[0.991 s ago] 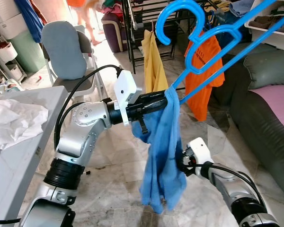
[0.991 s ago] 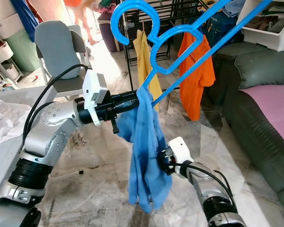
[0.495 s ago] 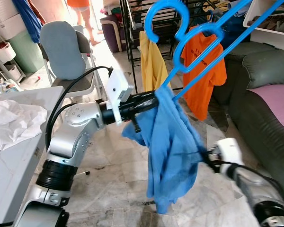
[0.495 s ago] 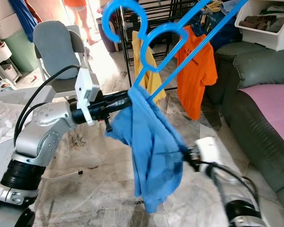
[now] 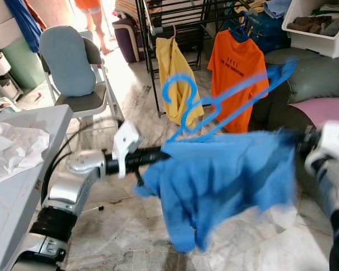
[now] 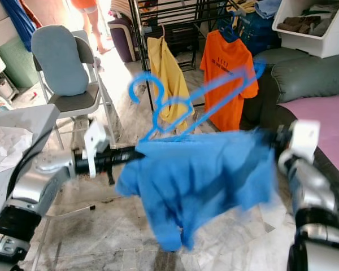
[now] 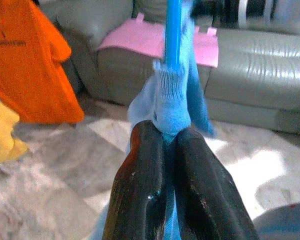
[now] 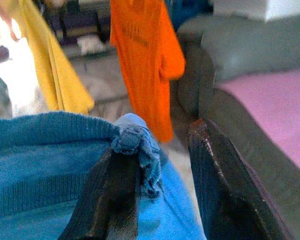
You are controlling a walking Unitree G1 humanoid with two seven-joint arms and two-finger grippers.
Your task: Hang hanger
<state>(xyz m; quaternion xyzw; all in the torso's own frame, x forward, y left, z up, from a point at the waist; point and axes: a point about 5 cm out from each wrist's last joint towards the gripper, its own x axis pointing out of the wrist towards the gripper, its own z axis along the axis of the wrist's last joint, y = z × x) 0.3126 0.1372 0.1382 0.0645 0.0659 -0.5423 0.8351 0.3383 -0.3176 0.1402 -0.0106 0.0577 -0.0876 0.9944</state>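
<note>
Left wrist view: left end effector (image 7: 169, 150) pinches blue garment (image 5: 226, 180) and blue hanger (image 5: 214, 104), while right end effector (image 8: 165, 150), spread, snags its hem; keeping cloth taut should help.

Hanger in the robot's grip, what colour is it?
Blue hanger, best in the left eye view.
</note>
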